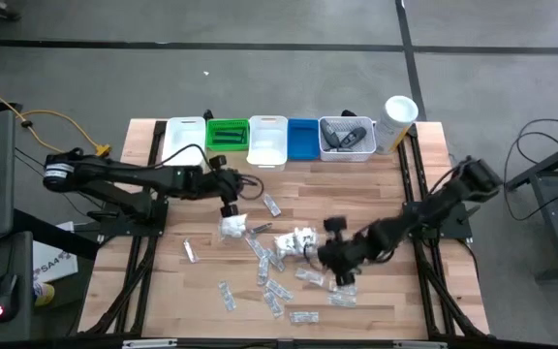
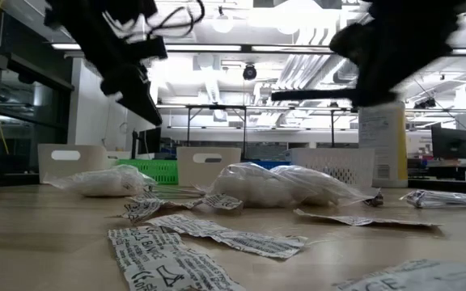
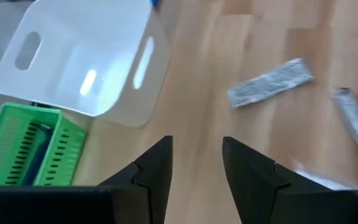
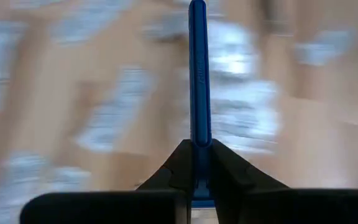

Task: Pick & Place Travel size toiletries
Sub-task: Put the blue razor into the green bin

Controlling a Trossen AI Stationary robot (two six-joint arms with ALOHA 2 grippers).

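- Right claw (image 4: 200,163) is clamped on a thin blue razor (image 4: 199,74), which sticks straight out from between its fingers; in the high view this claw (image 1: 329,254) hangs over the sachet scatter at mid-counter, right of centre.
- Left claw (image 3: 196,163) has its fingers apart with nothing between them; from above it (image 1: 228,206) sits near the bins, just over a white bag (image 1: 232,227).
- Sachets (image 1: 277,291) lie strewn across the wooden counter (image 1: 163,291), most between the two arms and toward the near edge; one (image 1: 189,252) lies alone to the left.
- In the low view the nearest sachet (image 2: 176,263) carries black print, but only broken letters show and I cannot read it. Another printed sachet (image 2: 217,234) lies just behind it.
- Two clear bags of white items (image 2: 285,186) and (image 2: 103,182) rest on the counter behind those sachets.
- Along the far edge stand a row of bins: white (image 1: 184,141), green (image 1: 227,136), white (image 1: 267,141), blue (image 1: 303,139), and a white slotted one (image 1: 347,139) with dark items inside.
- A tall white canister (image 1: 395,121) stands beside the last bin; its label (image 2: 383,153) is too faint to read.
- The left wrist view shows a silvery sachet (image 3: 271,82) and a small tube (image 3: 356,124) on the counter, near the white bin (image 3: 86,62) and green bin (image 3: 23,149).
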